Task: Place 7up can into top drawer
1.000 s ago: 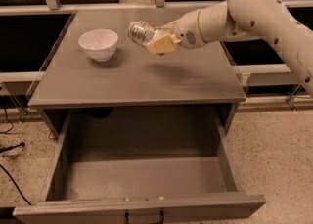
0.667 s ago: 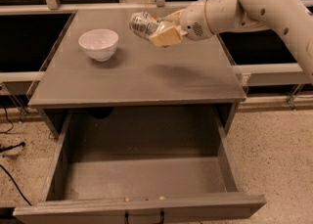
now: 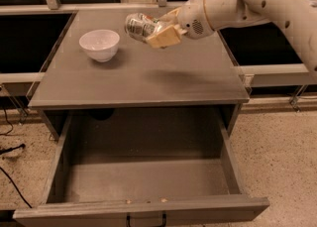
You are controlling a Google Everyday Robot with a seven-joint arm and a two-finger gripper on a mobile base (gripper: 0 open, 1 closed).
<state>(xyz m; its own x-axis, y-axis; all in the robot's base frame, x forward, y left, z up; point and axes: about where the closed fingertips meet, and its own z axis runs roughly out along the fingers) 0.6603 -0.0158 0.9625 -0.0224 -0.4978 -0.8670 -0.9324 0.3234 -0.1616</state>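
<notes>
My gripper, upper centre, clamps the can aloft over the counter; carrying is the step, and next I need to swing it down-frame over the open drawer.

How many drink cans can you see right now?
1. The dented silvery-white 7up can is clamped in the gripper, held in the air above the grey cabinet top, right of the white round bowl. The open grey top drawer holds none.

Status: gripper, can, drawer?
Gripper shut on 7up can, aloft over cabinet top. Top drawer open below. White bowl left of can, not in the way.
</notes>
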